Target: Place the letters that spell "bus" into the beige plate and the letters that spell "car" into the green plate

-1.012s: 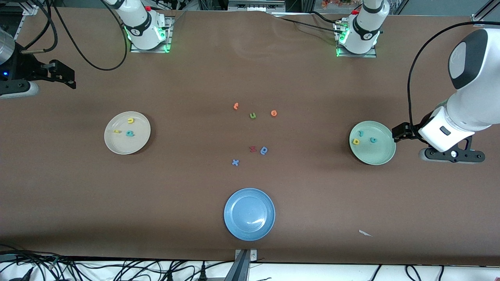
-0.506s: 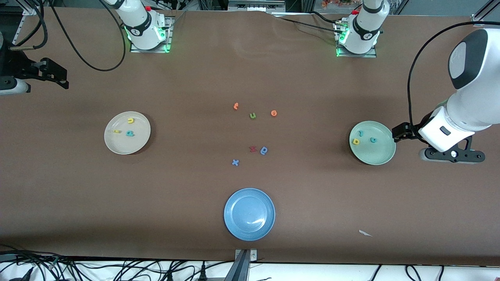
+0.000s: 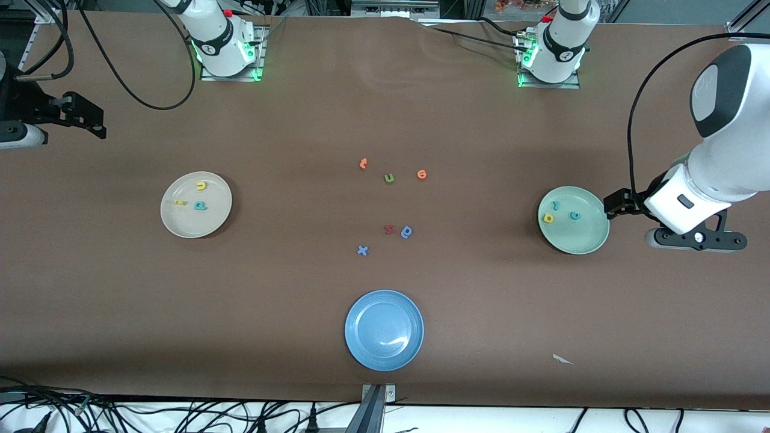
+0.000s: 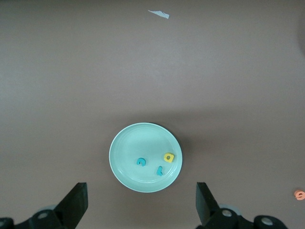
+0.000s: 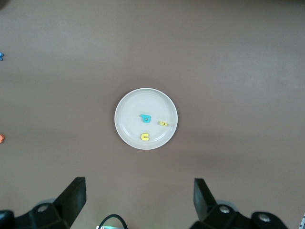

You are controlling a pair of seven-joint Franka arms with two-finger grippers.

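The teal "b" (image 3: 200, 205), yellow "u" (image 3: 201, 186) and yellow "s" (image 3: 180, 202) lie in the beige plate (image 3: 180, 225); the teal "c" (image 3: 575, 215), yellow "a" (image 3: 548, 218) and teal "r" (image 3: 556, 205) lie in the green plate (image 3: 586, 243). Both the left hand (image 4: 140, 207) and the right hand (image 5: 138, 202) are released and empty, each high over its plate. Best seems to keep them away.

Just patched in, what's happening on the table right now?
Neither arm is holding anything. The left gripper hangs open above the green plate, which holds a teal c, a yellow a and a teal r. The right gripper hangs open above the beige plate, which holds a teal b, a yellow u and a yellow s. Both words look sorted. Spare letters lie mid-table, and a blue plate sits nearer the front camera.
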